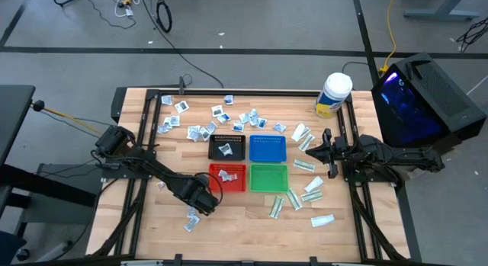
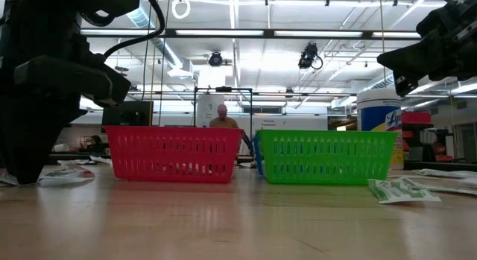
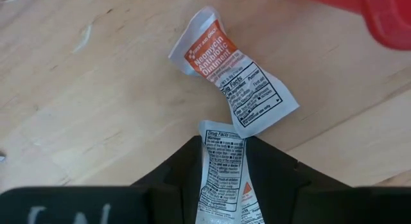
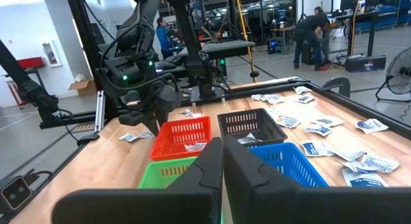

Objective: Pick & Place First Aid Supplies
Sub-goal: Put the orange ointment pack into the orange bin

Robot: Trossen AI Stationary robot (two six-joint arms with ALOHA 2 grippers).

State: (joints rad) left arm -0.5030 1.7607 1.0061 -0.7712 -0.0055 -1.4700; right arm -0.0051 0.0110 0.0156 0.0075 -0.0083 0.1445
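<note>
My left gripper point(image 1: 203, 206) points down over the near left of the table, just in front of the red tray point(image 1: 228, 177), and is shut on a small white ointment packet point(image 3: 222, 176). A second such packet with an orange label point(image 3: 234, 76) lies flat on the wood just beyond the fingertips. Several more first aid packets, white with bluish print point(image 1: 229, 117), lie scattered along the far side. Longer white-and-green ones point(image 1: 305, 190) lie at the right. My right gripper point(image 1: 316, 152) waits level at the right edge, shut, with nothing in it. My left gripper pinches the white packet between its two fingers point(image 3: 180, 179), which come from above and point down. The packet runs along the fingers, and its printed end point(image 3: 221, 131) sticks out past the tips toward the wood. Whether that end touches the table I cannot tell.
Four mesh trays stand in a block at mid-table: black point(image 1: 215, 139), blue point(image 1: 268, 138), red and green point(image 1: 268, 168). The black and red ones each hold a packet. A white jar with a yellow label point(image 1: 333, 94) stands at the far right. Bare wood lies along the near edge.
</note>
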